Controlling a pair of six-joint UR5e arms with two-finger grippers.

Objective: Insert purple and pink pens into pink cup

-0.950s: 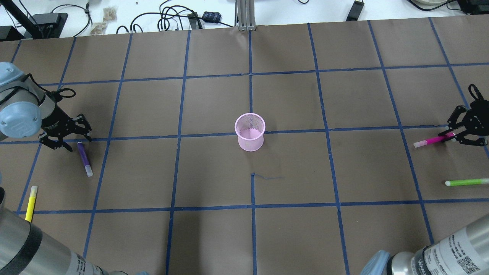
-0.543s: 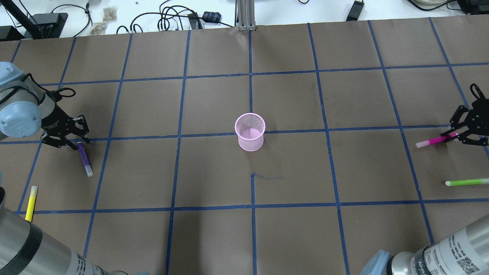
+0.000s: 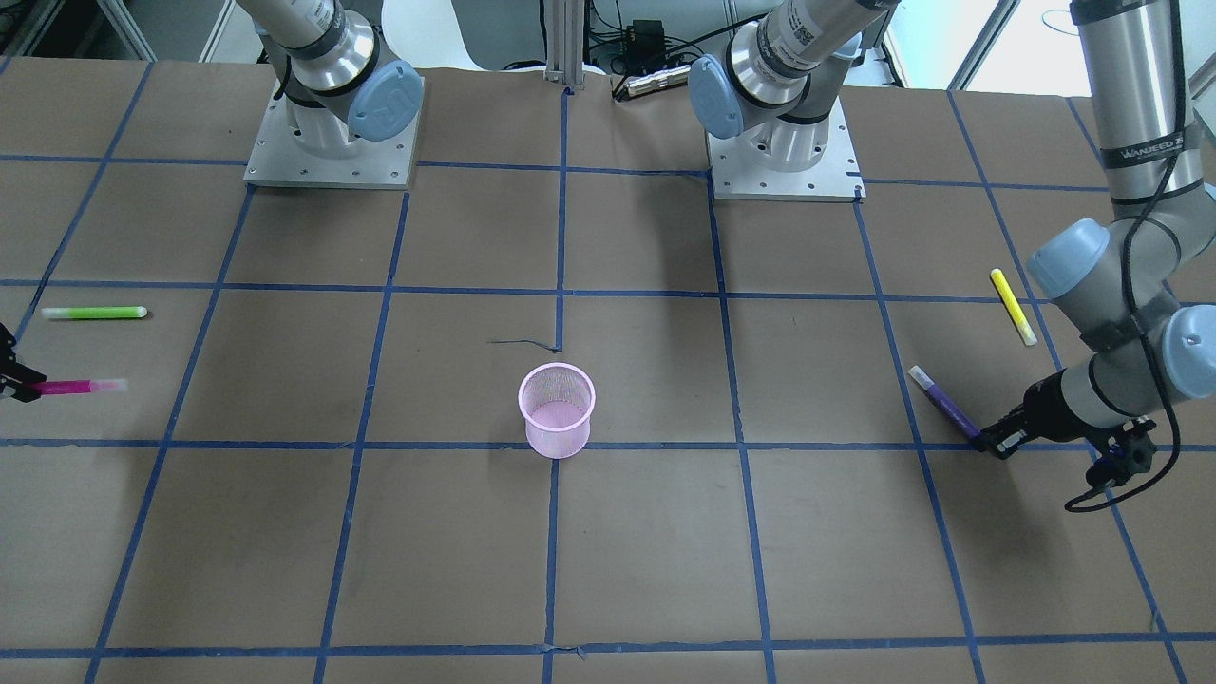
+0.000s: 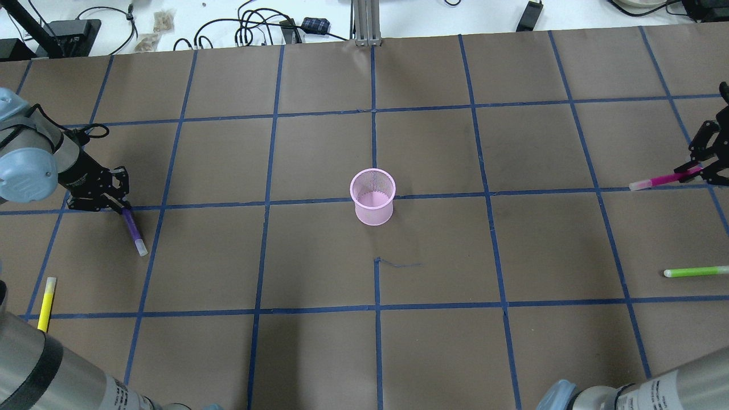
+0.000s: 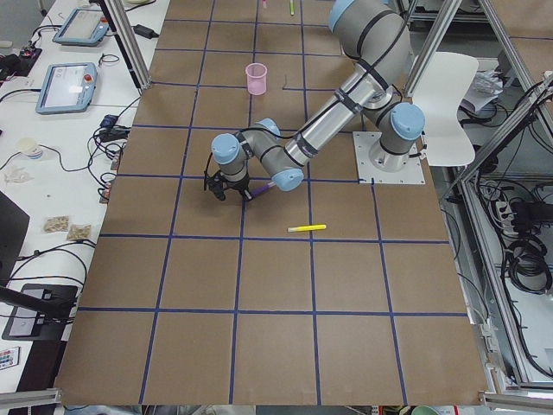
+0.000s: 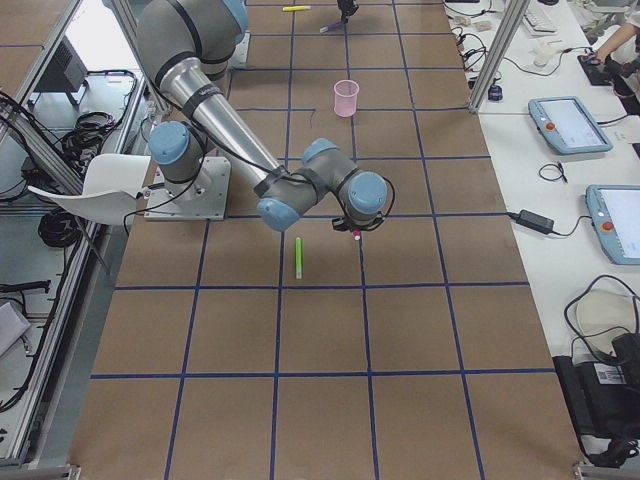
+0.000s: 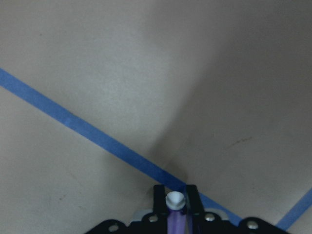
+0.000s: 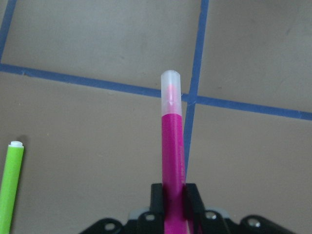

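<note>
Only the pink pen now lifts off the table (image 4: 319,159): purple pen (image 4: 134,230) pinched in left gripper (image 4: 121,208), pink pen (image 4: 663,181) in right gripper (image 4: 699,171), jaws closed tight. Cup (image 4: 372,197) sits mid-table, empty, well apart from both. Carry-in likely next.

Cup (image 4: 372,197) at table (image 4: 433,341) centre, first pen (image 4: 133,230) in left hand (image 4: 124,208) far left, second pen (image 4: 660,181) in right hand (image 4: 701,171) far right

The left arm (image 3: 1135,114) and right arm (image 3: 318,43) are silver tubes with pale blue joint caps, black bands and printed labels. A black cable (image 3: 1175,427) runs down the left one. Each base plate (image 3: 836,180) is grey, with screws. The left end effector (image 4: 121,206) and right end effector (image 4: 705,169) are black.
</note>
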